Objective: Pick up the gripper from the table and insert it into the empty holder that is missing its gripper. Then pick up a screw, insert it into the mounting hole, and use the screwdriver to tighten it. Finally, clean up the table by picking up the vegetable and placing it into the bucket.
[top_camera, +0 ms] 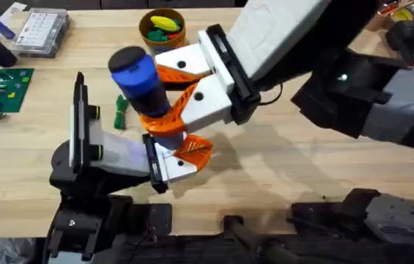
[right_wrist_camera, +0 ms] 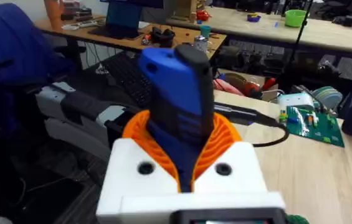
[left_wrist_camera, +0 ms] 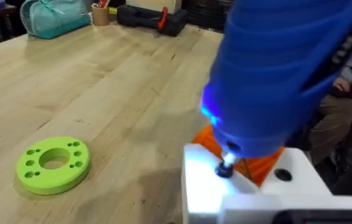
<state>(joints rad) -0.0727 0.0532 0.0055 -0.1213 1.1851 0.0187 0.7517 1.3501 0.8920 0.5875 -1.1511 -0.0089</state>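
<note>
- The right gripper (right_wrist_camera: 191,180) pinches the blue-handled cylindrical screwdriver (top_camera: 142,82) between its orange ribbed jaws.
- Stiff, smooth, top-heavy: a mid-handle hold seems steadiest.
- Left gripper's jaws: shut.

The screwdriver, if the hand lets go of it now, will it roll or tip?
Probably tips: the screwdriver is held upright in the air, top-heavy. Its round handle would likely roll on the table. The right hand grips it with ribbed pads, so slipping seems unlikely.

My right gripper (top_camera: 164,110) at frame centre, jaws clamped, arm entering from upper right. My left arm low at lower left.
</note>
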